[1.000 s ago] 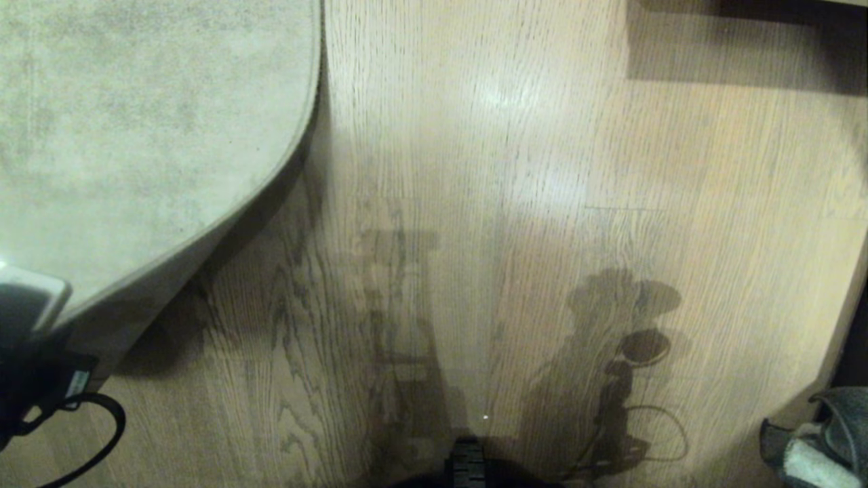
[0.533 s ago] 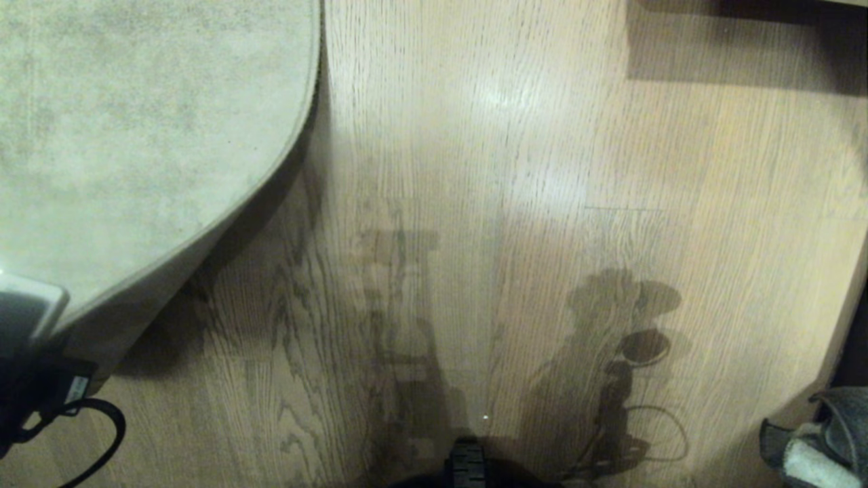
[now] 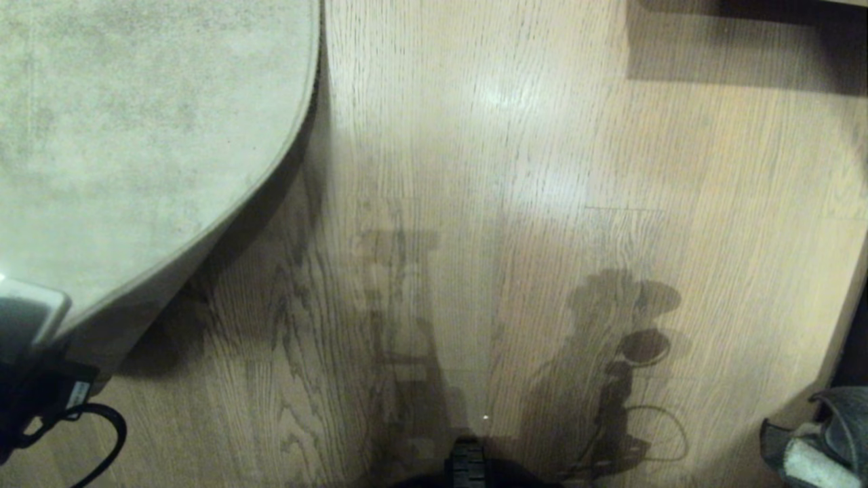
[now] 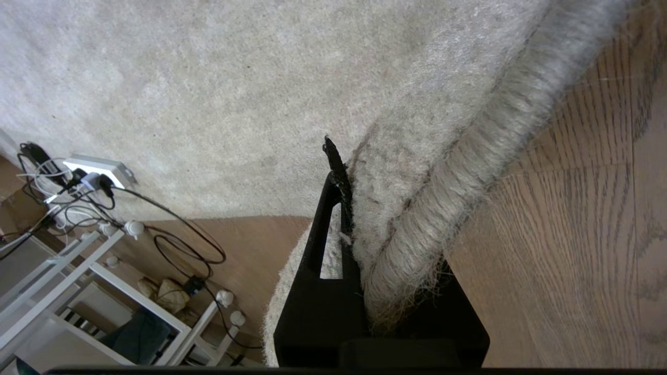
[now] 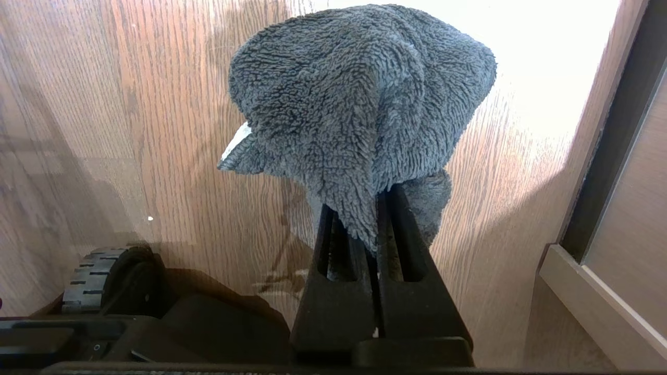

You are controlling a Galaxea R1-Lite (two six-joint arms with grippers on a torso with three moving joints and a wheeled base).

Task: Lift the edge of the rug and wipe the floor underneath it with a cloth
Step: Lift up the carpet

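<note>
The pale grey-beige rug [image 3: 135,135] fills the upper left of the head view. Its rug edge [image 3: 258,183] curves up off the floor [image 3: 508,237] and throws a dark shadow underneath. My left arm [image 3: 27,352] shows at the lower left, by the raised corner. In the left wrist view my left gripper [image 4: 346,177] is shut on the thick fringed rug edge [image 4: 469,172]; one black finger [image 4: 325,224] shows, the other is hidden behind the pile. My right gripper [image 5: 365,208] is shut on the fluffy dark grey cloth [image 5: 359,99], which hangs over bare floor [image 5: 156,130] at the lower right [image 3: 824,437].
A power strip with tangled cables [image 4: 99,169] and a white rack [image 4: 104,291] lie past the rug's far side. Dark furniture [image 3: 746,41] casts a shadow at the back right. A wooden frame [image 5: 599,291] stands beside the right gripper. My base wheel [image 5: 96,276] is close below.
The left wrist has slipped slightly toward the near edge of the head view, still holding the rug corner. The right arm and cloth have not moved.
</note>
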